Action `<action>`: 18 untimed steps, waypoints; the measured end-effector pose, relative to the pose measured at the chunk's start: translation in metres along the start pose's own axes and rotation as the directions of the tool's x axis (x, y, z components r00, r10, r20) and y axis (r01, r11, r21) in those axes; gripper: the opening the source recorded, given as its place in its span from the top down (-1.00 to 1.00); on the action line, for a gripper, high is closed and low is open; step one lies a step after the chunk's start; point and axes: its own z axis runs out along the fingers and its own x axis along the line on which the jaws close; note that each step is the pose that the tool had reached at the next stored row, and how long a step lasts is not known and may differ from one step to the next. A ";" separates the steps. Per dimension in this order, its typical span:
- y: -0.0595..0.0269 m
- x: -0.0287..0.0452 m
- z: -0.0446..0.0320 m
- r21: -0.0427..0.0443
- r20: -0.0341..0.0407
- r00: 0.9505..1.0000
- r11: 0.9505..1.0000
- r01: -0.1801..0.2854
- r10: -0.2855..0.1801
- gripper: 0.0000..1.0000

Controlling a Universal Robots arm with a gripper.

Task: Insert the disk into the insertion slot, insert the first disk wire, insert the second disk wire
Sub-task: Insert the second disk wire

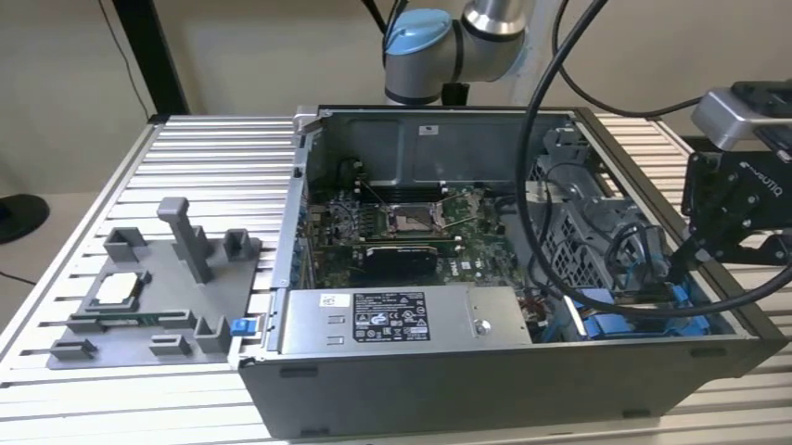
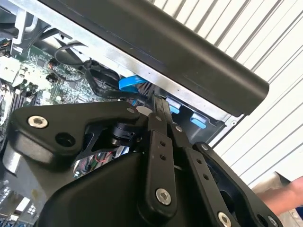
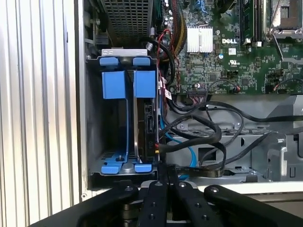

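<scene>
Blue-framed disk [image 3: 146, 124] sits in its slot [image 3: 92, 123]; my fingers [image 3: 163, 171] are pinched shut at its end, so I'd seat the black wire [image 3: 218, 136] squarely.

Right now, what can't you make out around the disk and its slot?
1. Label of the disk: first wrist view, it sits edge-on in the insertion slot.
2. Connectors of the disk: first wrist view, covered by black cables.
3. The insertion slot: exterior view, blocked by the gripper and black cables.

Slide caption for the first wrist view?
Pincer poised at the grey metal drive bay, where the blue-framed flat hard disk sits beside black cables.
</scene>
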 end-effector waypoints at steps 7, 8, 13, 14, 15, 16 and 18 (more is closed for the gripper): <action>0.0003 -0.0003 -0.0045 -0.005 0.000 1.000 1.000 0.000 0.000 1.00; 0.0003 -0.0002 -0.0050 -0.006 0.000 1.000 1.000 0.000 0.000 1.00; -0.0043 -0.0003 -0.0055 -0.028 -0.002 1.000 1.000 -0.002 0.002 -1.00; -0.0065 -0.0003 -0.0055 -0.032 -0.002 1.000 0.999 -0.002 0.002 -1.00; -0.0087 -0.0004 -0.0055 -0.035 -0.002 1.000 0.999 -0.002 0.002 -1.00; -0.0100 -0.0005 -0.0055 -0.038 -0.002 1.000 0.999 -0.002 0.002 -1.00; -0.0104 -0.0005 -0.0054 -0.040 -0.002 1.000 0.999 -0.003 0.002 -1.00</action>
